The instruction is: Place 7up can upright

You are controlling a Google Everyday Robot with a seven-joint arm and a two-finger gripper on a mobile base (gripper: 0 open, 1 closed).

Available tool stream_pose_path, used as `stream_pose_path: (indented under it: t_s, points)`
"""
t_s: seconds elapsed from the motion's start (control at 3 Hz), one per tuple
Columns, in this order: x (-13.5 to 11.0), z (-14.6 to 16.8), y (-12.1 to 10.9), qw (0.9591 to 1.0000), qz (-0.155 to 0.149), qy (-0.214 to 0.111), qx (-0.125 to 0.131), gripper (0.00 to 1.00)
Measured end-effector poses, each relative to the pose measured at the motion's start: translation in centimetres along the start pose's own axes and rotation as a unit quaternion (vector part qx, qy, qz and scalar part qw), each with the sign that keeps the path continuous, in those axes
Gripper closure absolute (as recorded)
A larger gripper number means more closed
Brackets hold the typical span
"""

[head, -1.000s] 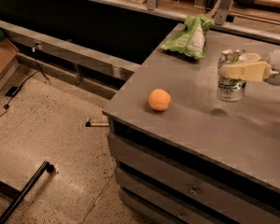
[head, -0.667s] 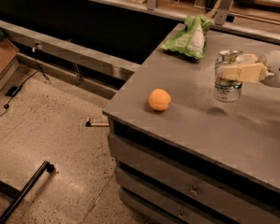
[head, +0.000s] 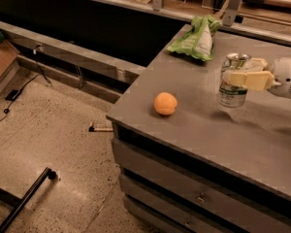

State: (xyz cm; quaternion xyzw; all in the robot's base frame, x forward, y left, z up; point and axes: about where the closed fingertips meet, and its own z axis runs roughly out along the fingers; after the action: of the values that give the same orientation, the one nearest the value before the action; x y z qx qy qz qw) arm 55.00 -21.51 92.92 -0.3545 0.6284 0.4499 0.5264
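Note:
The 7up can (head: pixel 232 92) is a silver can with a green band and a shiny top. It stands upright at the right of the grey counter (head: pixel 194 130). My gripper (head: pixel 237 74) comes in from the right edge, with its cream fingers (head: pixel 250 79) closed around the can's upper half. The can's base is at or just above the counter surface; I cannot tell if it touches.
An orange fruit (head: pixel 165 103) lies on the counter left of the can. A light-green snack bag (head: pixel 198 39) lies at the back of the counter. The counter has drawers (head: pixel 199 198) below its front edge. To the left is speckled floor (head: pixel 48 140) with cables and a cardboard box (head: pixel 1 57).
The can and gripper have shifted slightly left. The orange and bag have not moved.

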Motion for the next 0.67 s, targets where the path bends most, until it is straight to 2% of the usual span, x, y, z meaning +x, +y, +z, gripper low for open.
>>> stream_pose_path:
  t_s: [0.33,0.67]
  points:
    - [0.17,0.15,-0.07,0.9997,-0.015,-0.020,0.002,1.00]
    - [0.26,-0.10,0.02,0.9963,-0.058,-0.058,0.025,0.82]
